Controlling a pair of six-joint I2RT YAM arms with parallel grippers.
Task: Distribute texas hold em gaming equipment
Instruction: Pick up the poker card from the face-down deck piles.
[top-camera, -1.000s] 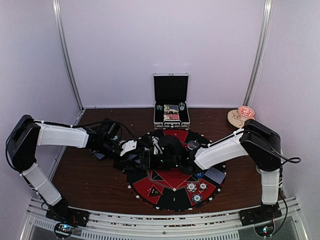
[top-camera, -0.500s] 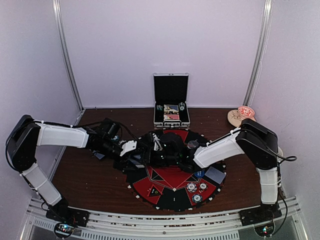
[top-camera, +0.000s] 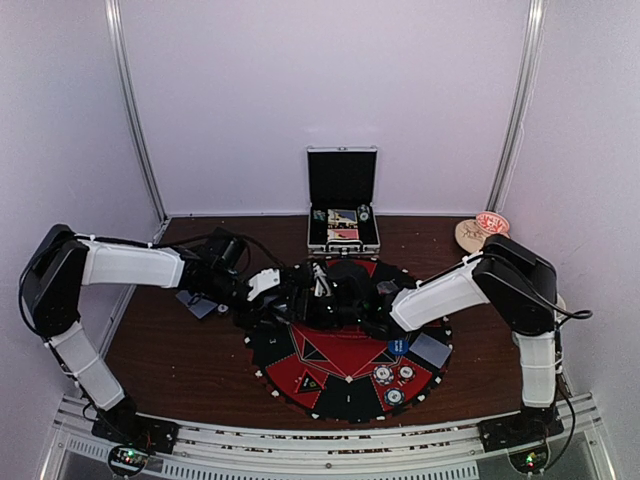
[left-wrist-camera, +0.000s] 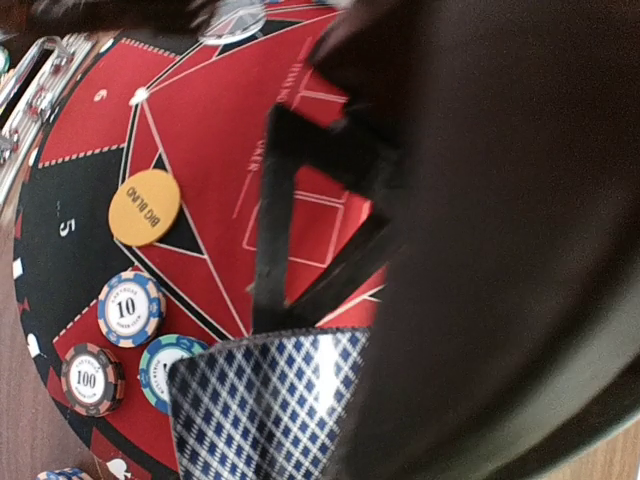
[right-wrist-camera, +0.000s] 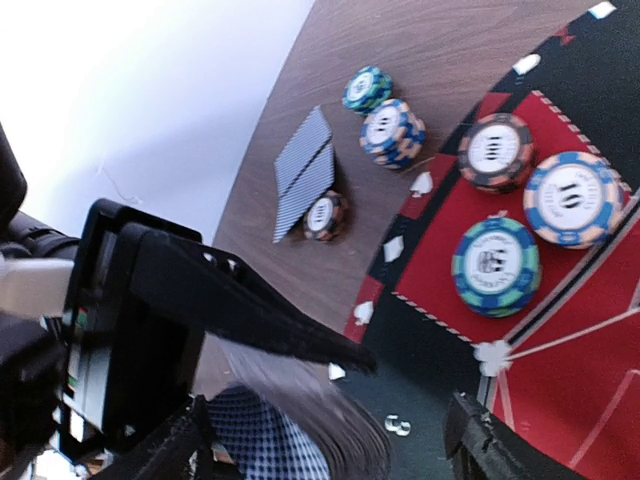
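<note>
Brown wood tabletop carried a round red-and-black poker mat (top-camera: 345, 345), with an open metal case (top-camera: 343, 215) at its twelve o'clock. Some print was readable: an orange marker disc (left-wrist-camera: 145, 207) said BIG BLIND, a blue-and-white chip (left-wrist-camera: 130, 307) said 10, a dark chip (left-wrist-camera: 92, 378) said 100, and a black mat segment bore a 5. From my right wrist I counted six chips (right-wrist-camera: 495, 265), three on the mat and three on the wood. Two loose cards (right-wrist-camera: 305, 170) lay there backs up, side by side, long axes running from seven to one o'clock in that view, one corner over a chip. From above, three other chips sat at the mat's five o'clock. My left gripper (top-camera: 292, 300) pinched a thin card stack (left-wrist-camera: 270, 400), diamond-patterned backs showing, over the mat's ten o'clock. My right gripper (right-wrist-camera: 328, 420) had its jaws spread wide, the stack's blurred edge between them.
</note>
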